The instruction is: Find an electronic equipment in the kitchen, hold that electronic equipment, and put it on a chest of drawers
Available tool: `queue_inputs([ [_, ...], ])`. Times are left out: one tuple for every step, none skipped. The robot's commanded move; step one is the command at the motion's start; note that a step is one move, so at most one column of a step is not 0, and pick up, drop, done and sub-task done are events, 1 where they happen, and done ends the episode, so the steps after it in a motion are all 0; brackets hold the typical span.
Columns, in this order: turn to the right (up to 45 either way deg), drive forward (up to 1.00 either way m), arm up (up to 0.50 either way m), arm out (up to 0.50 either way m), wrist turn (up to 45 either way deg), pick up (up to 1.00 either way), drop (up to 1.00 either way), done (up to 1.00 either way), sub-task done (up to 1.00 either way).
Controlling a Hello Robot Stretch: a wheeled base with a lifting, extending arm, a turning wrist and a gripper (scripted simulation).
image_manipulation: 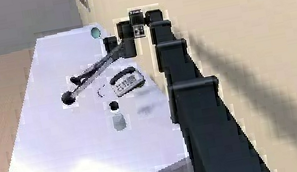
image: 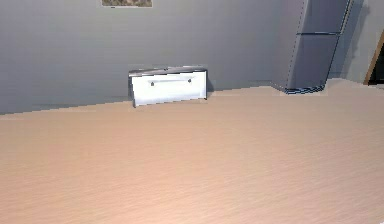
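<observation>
On the white table [image_manipulation: 55,141] at the arm side view's centre lies a white telephone [image_manipulation: 127,80] with a dark keypad, which I take to be the electronic equipment. A small white cup [image_manipulation: 119,123] stands just below it. The dark arm [image_manipulation: 194,96] reaches up the frame's right half, and the gripper [image_manipulation: 74,89] slants down-left, near the phone. Whether it holds anything, I cannot tell. So the finding looks done, the taking hold is unsettled, and the carrying is all still ahead. Across bare floor, at the forward view's upper middle, a low white drawer unit [image: 168,86] sits against the grey wall, possibly the destination. A grey refrigerator [image: 320,45] stands at upper right.
</observation>
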Motion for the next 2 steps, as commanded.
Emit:
queue_inputs([
  [0.0,0.0,0.0,0.0,45.0,0.0,0.0,0.0,0.0],
  [0.0,0.0,0.0,0.0,15.0,0.0,0.0,0.0,0.0],
])
